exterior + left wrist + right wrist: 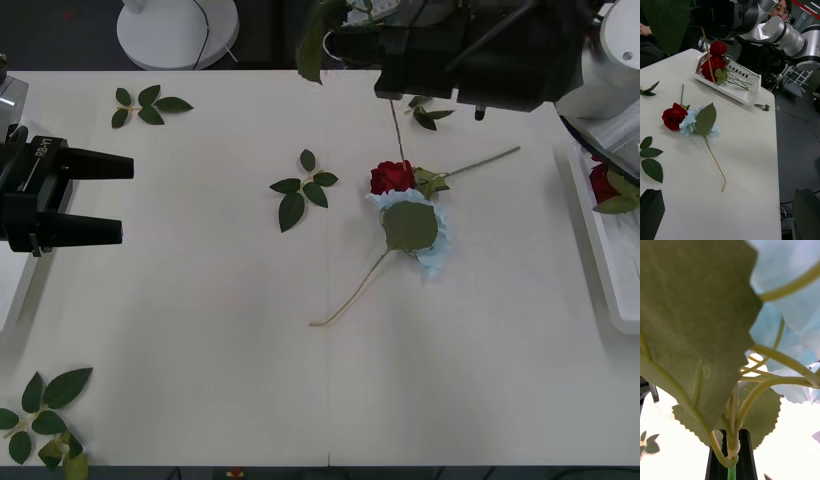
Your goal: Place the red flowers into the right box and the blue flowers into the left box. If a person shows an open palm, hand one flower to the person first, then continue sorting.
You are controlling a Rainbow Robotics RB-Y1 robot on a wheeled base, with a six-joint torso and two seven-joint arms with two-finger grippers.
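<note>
Now right claw [729, 461] up over the far edge of the surface [200, 330], clamped on a blue flower stem [732, 470] | left claw [112, 197] spread wide, holding nothing, at left edge | mid-surface: red rose [391, 177] touching another blue flower [430, 250] | right box [748, 98] holds roses [717, 56].

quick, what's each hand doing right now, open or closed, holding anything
Left hand: open, holding nothing, at the table's left edge.
Right hand: closed on a blue flower's stem, raised over the table's far side.
</note>
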